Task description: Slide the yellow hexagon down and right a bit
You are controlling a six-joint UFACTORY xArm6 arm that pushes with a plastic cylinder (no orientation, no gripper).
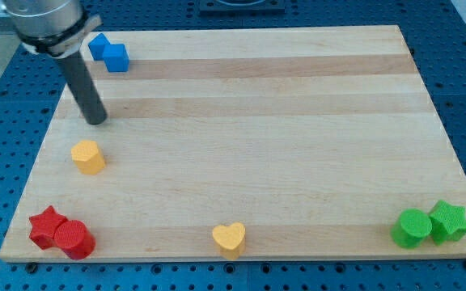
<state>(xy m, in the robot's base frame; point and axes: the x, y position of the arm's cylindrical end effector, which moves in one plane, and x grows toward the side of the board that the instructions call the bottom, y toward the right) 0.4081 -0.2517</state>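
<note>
**Tip sits just above the hexagon, on the up side of the push line**

There are no jaws on this rig to be wide, narrow or holding anything (only a straight dark rod), so contact comes from my tip (95, 121) alone. It rests on the bench (265, 121) near the view's left edge, touching no block.

The yellow hexagon (88, 157) lies just below my tip, toward the view's bottom and a shade to the left, with a small gap of bare wood between them. That is the relation the move turns on: to send the block down and right, the push should come from its upper-left face, and my tip is now above it and slightly right. In my judgement a straight descent would drive it down, perhaps drifting left, so a small sidestep to the view's left looks wise first.

Farther out, two blue blocks (108, 53) sit touching at the top left, above my tip. A red star (45, 227) and red cylinder (74, 239) huddle at the bottom left corner, below the hexagon. A yellow heart (229, 238) stands at the bottom edge, well to the right, roughly along the push direction but well apart. A green cylinder (412, 228) and green star (449, 221) sit at the bottom right.
</note>
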